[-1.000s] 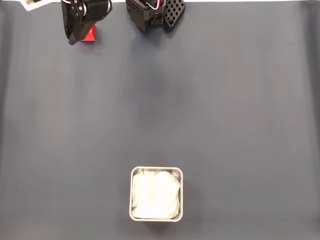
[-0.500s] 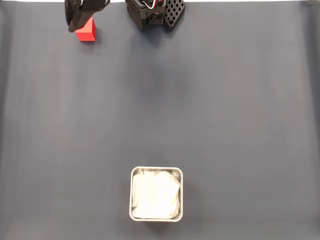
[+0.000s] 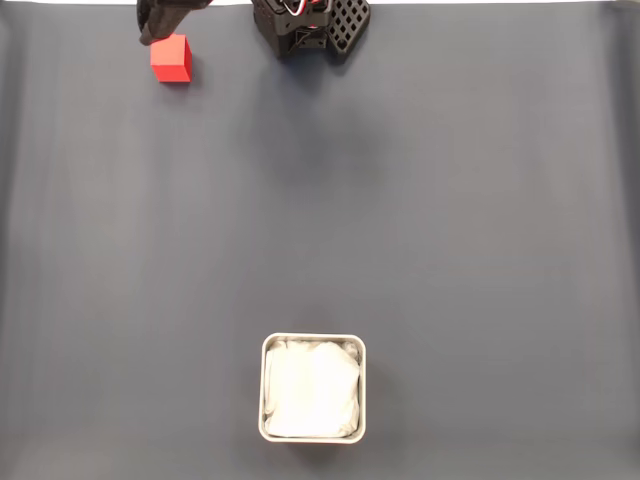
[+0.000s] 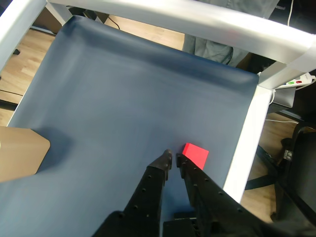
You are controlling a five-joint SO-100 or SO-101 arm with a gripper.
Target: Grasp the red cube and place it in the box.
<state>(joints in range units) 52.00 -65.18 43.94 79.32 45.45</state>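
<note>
A dark blue-grey mat (image 3: 400, 200) covers the table. In the fixed view, the robot arm's black base (image 3: 310, 25) sits at the top edge, and the gripper (image 3: 150, 35) reaches out to the left of it, near the top left corner.

The red cube (image 3: 171, 58) rests on the mat just beside the gripper tips, slightly below and to the right of them in this view. It looks free of the fingers, though the gap is too small to judge for certain.

In the wrist view, the gripper (image 4: 174, 159) enters from the bottom edge, its two black fingers pressed nearly together with only a thin slit between the tips. They pinch nothing. The red cube (image 4: 196, 155) lies immediately to the right of the fingertips and a touch ahead of them, outside the jaws rather than between them. It sits slightly turned, one corner angled toward the fingers.

The box (image 3: 313, 387), with its grey rim and white lining, stands well apart from the gripper, far down the mat near the bottom edge of the fixed view, and holds no cube.

By my judgement, grasping calls for the fingers to spread and shift toward the cube's side so that it falls between them.
</note>
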